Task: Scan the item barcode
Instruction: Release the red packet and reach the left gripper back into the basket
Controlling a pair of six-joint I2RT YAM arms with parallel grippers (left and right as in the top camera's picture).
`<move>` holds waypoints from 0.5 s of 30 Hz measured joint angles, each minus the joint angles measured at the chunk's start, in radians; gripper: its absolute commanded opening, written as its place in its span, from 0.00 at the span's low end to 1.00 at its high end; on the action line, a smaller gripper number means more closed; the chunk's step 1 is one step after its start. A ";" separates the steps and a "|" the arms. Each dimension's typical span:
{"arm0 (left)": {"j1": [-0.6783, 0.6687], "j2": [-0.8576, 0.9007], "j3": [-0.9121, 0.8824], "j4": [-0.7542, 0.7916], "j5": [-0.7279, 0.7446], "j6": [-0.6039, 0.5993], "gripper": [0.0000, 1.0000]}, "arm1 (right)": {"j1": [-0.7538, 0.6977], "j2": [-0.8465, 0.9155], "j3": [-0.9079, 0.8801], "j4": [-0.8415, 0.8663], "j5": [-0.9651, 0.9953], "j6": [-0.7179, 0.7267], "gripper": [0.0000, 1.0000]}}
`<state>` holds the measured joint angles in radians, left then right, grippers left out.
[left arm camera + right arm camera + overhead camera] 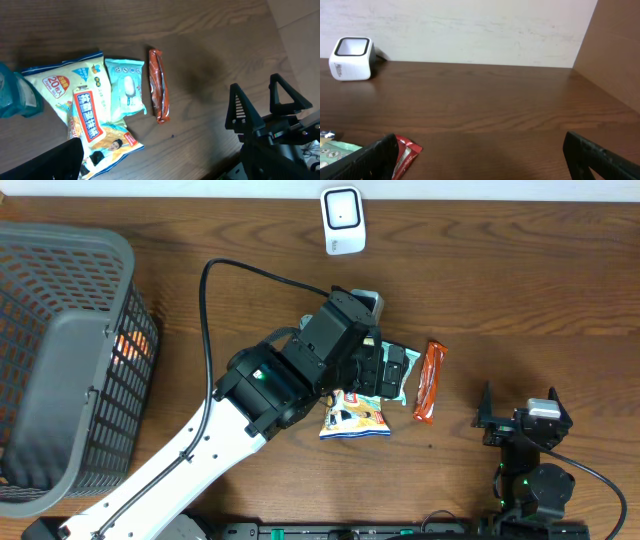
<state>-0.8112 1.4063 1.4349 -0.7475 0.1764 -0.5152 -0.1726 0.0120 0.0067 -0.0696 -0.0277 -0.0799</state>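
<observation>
At surface (pixel 500 300) centre: snack packets (pixel 355 418), red bar (pixel 430 383) just beside.
At far edge: scanner (pixel 342 220), well apart from packets.
Left end effector (pixel 392 368): released, above packets.
Right end effector (pixel 520 415): released, holding nothing.

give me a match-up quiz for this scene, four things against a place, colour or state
Things:
1 scanner
2 basket
3 red bar
4 right gripper

Descriptions:
a open, front right
b grey, far left
c white, at the back
d just right of the snack bags

Pairs: 1-c, 2-b, 3-d, 4-a
</observation>
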 measured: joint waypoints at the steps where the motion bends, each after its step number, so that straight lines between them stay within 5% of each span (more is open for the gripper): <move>1: 0.001 0.000 0.000 -0.003 0.000 0.000 1.00 | 0.000 0.000 0.000 0.000 0.000 0.000 0.99; 9: 0.054 -0.002 0.000 -0.067 0.000 0.006 1.00 | 0.000 0.000 0.000 0.000 0.000 0.000 0.99; 15: 0.231 -0.061 0.038 -0.140 0.001 0.028 1.00 | 0.000 0.000 0.000 0.000 0.000 0.000 0.99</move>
<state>-0.5804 1.3457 1.4727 -0.8871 0.1772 -0.4870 -0.1730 0.0120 0.0067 -0.0696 -0.0277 -0.0795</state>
